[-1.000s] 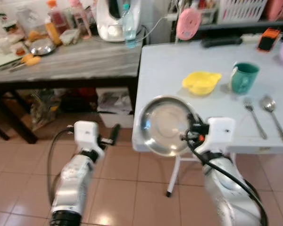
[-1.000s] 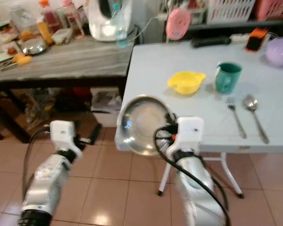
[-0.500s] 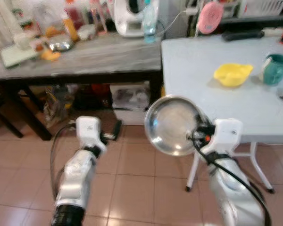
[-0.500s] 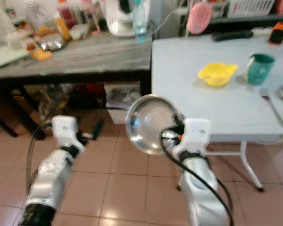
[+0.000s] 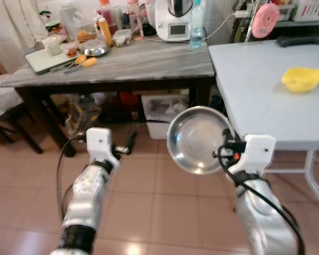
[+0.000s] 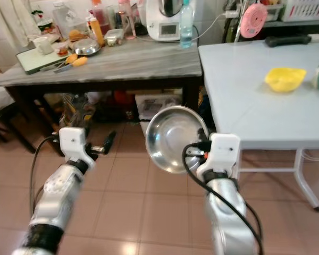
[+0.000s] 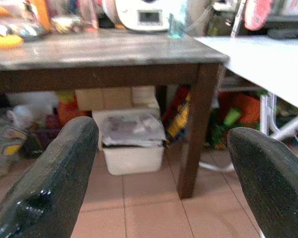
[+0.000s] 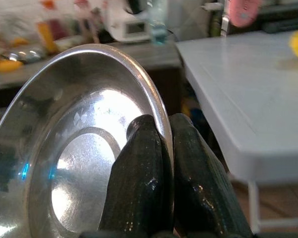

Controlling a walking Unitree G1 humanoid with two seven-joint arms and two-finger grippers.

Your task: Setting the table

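Since a second ago the camera has swung left, so the white bench [image 5: 266,85] sits further right, while the steel plate [image 5: 198,139] stays pinched by its rim in the right tool [image 8: 164,148], whose fingers press together on either side of the edge. Held tilted on edge over the tiled floor [image 5: 149,212], the plate turns its hollow face toward the camera, beside the bench's front corner. Left tool [image 7: 164,163], fingers spread, hangs low before the dark wooden bench [image 5: 117,66]. Its clutter is blurred.
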